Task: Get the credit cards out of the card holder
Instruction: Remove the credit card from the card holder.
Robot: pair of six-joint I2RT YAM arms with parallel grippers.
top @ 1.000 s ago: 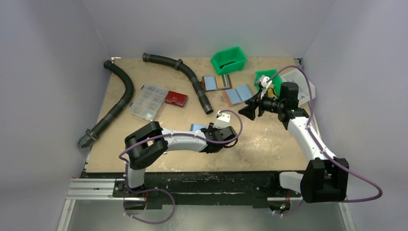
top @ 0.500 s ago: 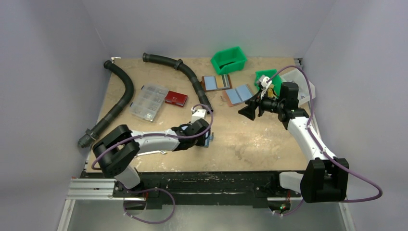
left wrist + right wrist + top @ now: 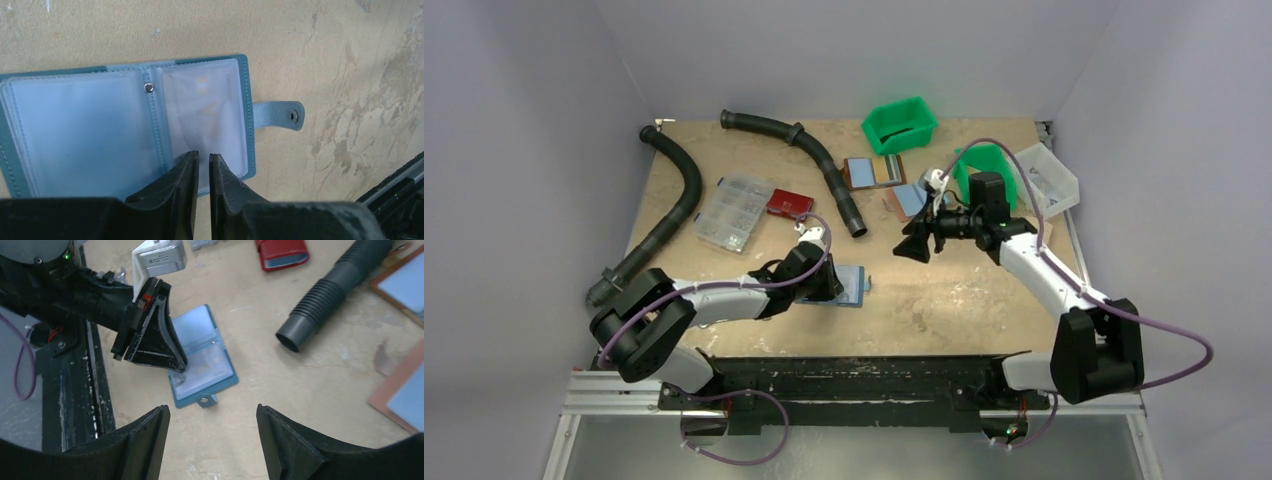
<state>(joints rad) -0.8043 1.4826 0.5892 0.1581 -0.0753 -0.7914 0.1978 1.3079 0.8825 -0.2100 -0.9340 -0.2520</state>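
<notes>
I see the left end effector (image 3: 202,156) with its fingers almost pressed together, tips at the near edge of the card holder (image 3: 100,130); I cannot tell whether they pinch its clear sleeve. The card holder lies open, flat, near the front of the table (image 3: 325,50), a scuffed tan board. The right end effector (image 3: 211,415) hovers, spread and empty. Plain pale walls (image 3: 844,50) enclose three sides.

On the table (image 3: 964,300), a red case (image 3: 789,204) lies just right of a clear organizer (image 3: 734,211). Farther left curves a long hose (image 3: 676,210); right of the case runs another long hose (image 3: 829,170). Beyond that lie a brown holder (image 3: 873,171), a second holder (image 3: 908,200), a green bin (image 3: 900,124), a second green bin (image 3: 976,157) and a clear bin (image 3: 1046,178).
</notes>
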